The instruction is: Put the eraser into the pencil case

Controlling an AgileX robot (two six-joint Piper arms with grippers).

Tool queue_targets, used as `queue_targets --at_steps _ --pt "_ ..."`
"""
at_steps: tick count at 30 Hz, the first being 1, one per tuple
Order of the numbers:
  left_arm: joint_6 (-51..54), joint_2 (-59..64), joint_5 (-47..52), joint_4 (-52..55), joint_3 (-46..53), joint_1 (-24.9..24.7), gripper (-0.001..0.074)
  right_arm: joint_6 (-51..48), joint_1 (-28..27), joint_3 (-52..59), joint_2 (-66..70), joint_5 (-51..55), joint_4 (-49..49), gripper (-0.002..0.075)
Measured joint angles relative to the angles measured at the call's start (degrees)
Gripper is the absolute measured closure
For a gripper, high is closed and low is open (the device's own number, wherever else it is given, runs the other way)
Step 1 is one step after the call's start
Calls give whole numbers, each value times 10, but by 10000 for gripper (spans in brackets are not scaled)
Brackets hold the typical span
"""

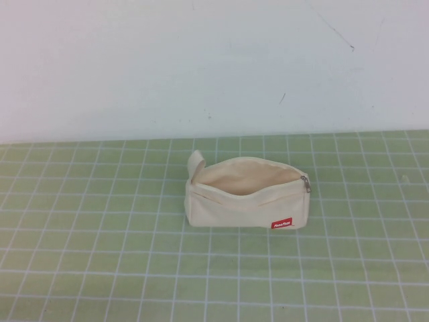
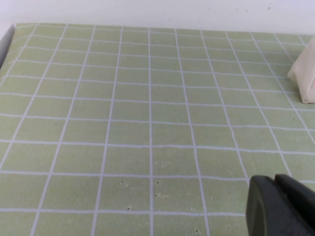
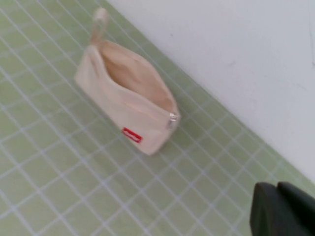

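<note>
The cream canvas pencil case [image 1: 246, 194] stands unzipped on the green grid mat, mouth up, with a red label on its front, the zipper pull at its right end and a fabric tab at its left end. It also shows in the right wrist view [image 3: 129, 110], and its corner shows in the left wrist view [image 2: 304, 78]. No eraser shows in any view. My left gripper [image 2: 276, 192] is shut and empty, low over bare mat, well apart from the case. My right gripper [image 3: 278, 196] is shut and empty, off to the case's side. Neither arm shows in the high view.
The green grid mat [image 1: 100, 255] covers the table up to a white wall [image 1: 201, 60] behind the case. The mat's left edge [image 2: 7, 42] shows in the left wrist view.
</note>
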Motion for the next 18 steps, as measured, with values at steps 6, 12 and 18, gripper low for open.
queue_targets --at_steps 6,12,18 --pt "0 0 0 0 0 0 736 10 0 177 -165 -77 90 724" --pt "0 0 0 0 0 0 736 15 0 305 -228 -92 217 724" --pt "0 0 0 0 0 0 736 15 0 399 -229 -118 226 725"
